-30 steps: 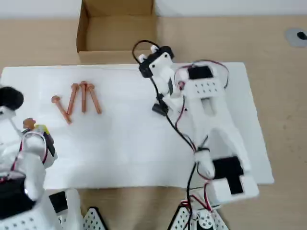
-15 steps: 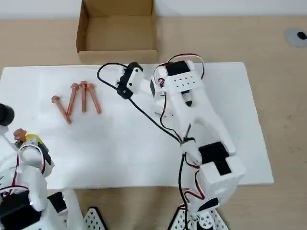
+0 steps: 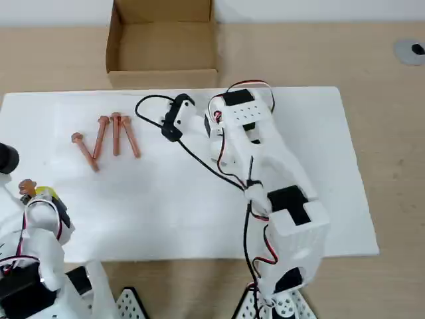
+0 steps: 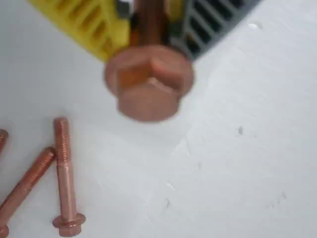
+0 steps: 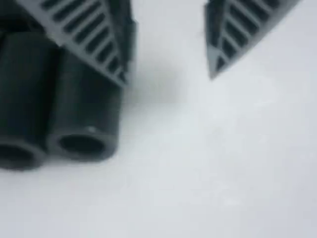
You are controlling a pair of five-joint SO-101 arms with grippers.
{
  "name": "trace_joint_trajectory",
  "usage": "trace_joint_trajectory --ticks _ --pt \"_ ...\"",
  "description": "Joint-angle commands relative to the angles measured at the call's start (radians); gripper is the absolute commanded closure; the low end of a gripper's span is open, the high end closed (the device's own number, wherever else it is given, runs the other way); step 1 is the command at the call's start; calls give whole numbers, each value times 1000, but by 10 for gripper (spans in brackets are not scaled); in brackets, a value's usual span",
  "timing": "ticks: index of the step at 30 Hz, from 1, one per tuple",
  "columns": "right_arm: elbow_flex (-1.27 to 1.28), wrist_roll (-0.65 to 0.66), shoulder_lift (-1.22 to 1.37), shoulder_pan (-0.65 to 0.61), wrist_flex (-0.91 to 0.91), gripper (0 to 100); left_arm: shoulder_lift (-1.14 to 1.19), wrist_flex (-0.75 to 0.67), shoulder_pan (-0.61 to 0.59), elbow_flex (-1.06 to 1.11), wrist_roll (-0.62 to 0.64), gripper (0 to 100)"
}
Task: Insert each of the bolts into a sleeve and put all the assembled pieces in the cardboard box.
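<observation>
Now: left gripper [image 4: 148, 25], at 8 o'clock, was clenched on a bolt [image 4: 148, 87]. Right gripper [image 5: 168, 69] hung near centre, fingers released, two sleeves [image 5: 84, 129] just beside one finger. Four loose bolts [image 3: 106, 139] lay at 10 o'clock, box [image 3: 163, 46] at 12.

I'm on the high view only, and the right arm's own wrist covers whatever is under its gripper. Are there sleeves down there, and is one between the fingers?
Observer: The right wrist view shows two dark sleeves lying side by side on the white sheet. They sit next to one finger of the open right gripper, outside its gap.
Operator: Understood. I see something copper at the left gripper. Is that a proper hold?
Observer: The left wrist view shows a bolt pinched by its shank between the yellow and grey fingers, with its head sticking out past the fingertips.
</observation>
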Motion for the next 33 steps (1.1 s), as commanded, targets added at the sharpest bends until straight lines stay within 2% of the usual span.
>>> trace_joint_trajectory --ticks 1,10,21,33 --pt "-53 2 -4 -8 -28 854 -7 -20 -14 -11 8 993" --pt "-87 -3 -12 -7 -25 853 -7 -18 -14 -11 8 993" --pt "-269 -9 5 5 61 853 -7 -17 -14 -11 8 993" --pt "-295 -5 208 82 44 853 -7 -20 -14 -5 8 991"
